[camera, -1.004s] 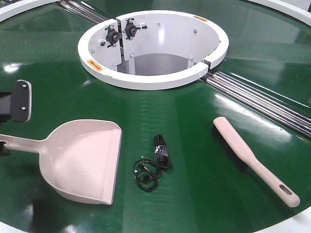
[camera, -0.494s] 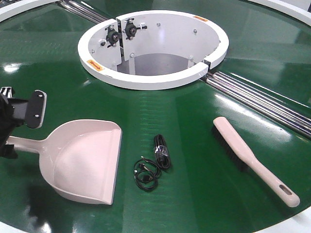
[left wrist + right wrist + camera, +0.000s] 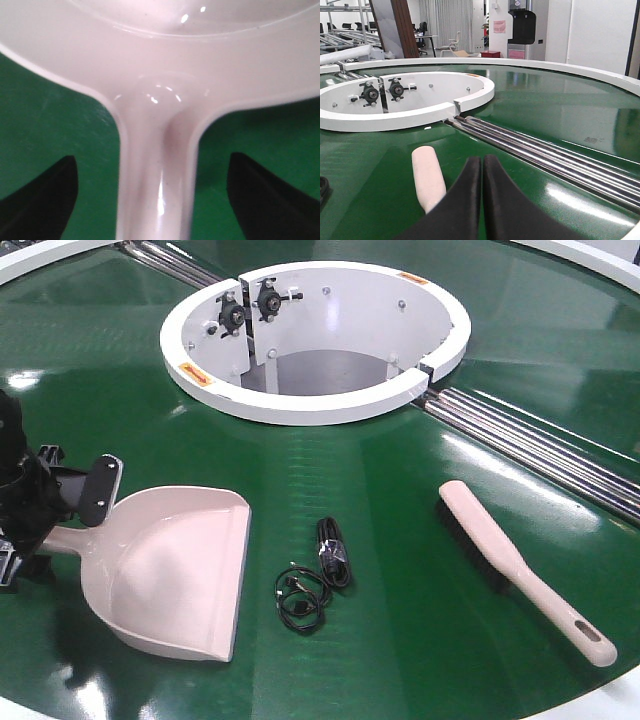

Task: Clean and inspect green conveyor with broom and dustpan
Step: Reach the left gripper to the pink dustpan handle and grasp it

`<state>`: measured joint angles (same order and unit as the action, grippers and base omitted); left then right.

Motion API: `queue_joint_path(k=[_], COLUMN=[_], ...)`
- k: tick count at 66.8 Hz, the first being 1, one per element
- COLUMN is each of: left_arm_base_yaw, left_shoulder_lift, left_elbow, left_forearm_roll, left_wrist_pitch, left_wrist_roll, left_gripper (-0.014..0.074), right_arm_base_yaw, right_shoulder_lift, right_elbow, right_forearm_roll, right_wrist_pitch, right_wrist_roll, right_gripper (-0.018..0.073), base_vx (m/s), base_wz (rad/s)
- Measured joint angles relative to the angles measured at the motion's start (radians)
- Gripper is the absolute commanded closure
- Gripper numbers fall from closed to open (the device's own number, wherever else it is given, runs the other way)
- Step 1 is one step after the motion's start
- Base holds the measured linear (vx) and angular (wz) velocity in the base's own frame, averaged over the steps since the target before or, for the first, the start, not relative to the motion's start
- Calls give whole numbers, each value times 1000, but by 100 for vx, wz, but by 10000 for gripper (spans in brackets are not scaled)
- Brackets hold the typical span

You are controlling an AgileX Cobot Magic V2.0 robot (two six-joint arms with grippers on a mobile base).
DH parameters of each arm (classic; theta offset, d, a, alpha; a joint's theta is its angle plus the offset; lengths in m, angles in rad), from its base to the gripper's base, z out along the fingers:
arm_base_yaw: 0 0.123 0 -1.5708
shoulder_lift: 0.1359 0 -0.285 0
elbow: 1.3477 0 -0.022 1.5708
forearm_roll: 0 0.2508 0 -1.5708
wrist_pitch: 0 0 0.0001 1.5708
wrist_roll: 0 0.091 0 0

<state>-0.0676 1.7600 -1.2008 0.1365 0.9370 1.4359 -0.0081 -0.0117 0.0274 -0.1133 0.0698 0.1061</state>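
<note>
The dustpan [image 3: 175, 575] lies on the green conveyor [image 3: 400, 540] at the front left, with its mouth facing right. My left gripper [image 3: 62, 525] is open and straddles the dustpan's handle [image 3: 62, 538] close to the scoop. In the left wrist view the handle [image 3: 155, 175] runs between my two black fingers [image 3: 47, 197], with green belt showing on both sides. The broom [image 3: 515, 560] lies at the front right, untouched. My right gripper [image 3: 482, 167] is shut and empty, held level well above the belt. It is out of the front view.
A coiled black cable [image 3: 318, 575] lies on the belt between dustpan and broom. The white ring hub [image 3: 315, 405] is at centre back. Silver rollers [image 3: 540, 445] run from the hub to the right edge. The conveyor's white rim [image 3: 610, 690] shows at front right.
My left gripper has moved right and down along the dustpan's handle toward the scoop. The dustpan, broom and cable have not moved.
</note>
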Motion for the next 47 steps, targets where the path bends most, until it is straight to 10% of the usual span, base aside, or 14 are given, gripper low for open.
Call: queue_joint_path(k=[11,27,47], left_arm_base_yaw=[0,0,-54], left_shoulder_lift=[14,16,16], left_elbow=[0,0,-1], left_forearm_roll=[0,5,39], left_wrist_pitch=[-7,-23,-23], left_wrist_roll=[1,28,13], left_gripper=[153,594,604], right_arm_base_yaw=[0,0,0], right_shoulder_lift=[0,0,0], right_elbow=[0,0,0], right_forearm_roll=[0,0,0], right_wrist_pitch=[0,-1,-1], right_wrist_roll=[0,0,0], right_gripper=[568,568,568], base_vx=[0,0,0], base_wz=[0,0,0])
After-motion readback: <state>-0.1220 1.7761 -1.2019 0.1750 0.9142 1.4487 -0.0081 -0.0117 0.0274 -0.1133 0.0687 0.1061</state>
